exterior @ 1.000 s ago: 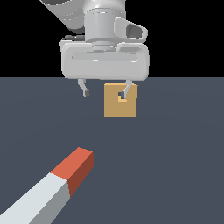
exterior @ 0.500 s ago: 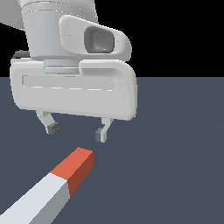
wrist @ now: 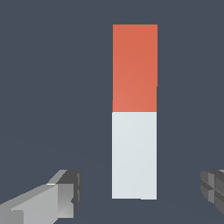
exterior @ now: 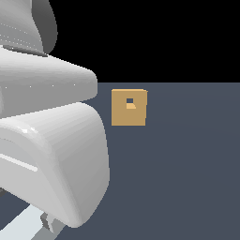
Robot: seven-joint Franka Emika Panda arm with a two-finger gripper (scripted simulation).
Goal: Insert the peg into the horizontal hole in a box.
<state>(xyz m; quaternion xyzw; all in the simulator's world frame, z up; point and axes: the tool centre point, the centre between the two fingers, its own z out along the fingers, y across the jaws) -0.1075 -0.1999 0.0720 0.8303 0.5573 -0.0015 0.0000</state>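
Nearest, filling the exterior view's left: the arm's glossy white casing, hiding most of what lies beneath. Under it, the hand (wrist: 138, 194), spread wide, holding nothing. In the wrist view, one grey fingertip (wrist: 61, 192) on one side and the other at the opposite edge, with the peg (wrist: 134, 113) lying flat on the dark worktop (exterior: 187, 164) between them, touched by neither. Only a pale sliver of the peg's near end visible in the exterior view's lower left corner, beside a small grey finger piece.

Looks a stiff, straight, square bar with flat parallel sides: likely light, unlikely to bend or crush, possibly slick on its smooth faces. Best taken across two opposite long faces on the pale grey-white half, close to the colour boundary, leaving the red-orange end free and projecting. Off-centre hold likely to let the long bar droop or twist.

Farther off, well apart from the peg: the box (exterior: 129, 108), tan, upright on the worktop, its hole (exterior: 130, 102) facing the camera, dark with a lighter floor, unobstructed.
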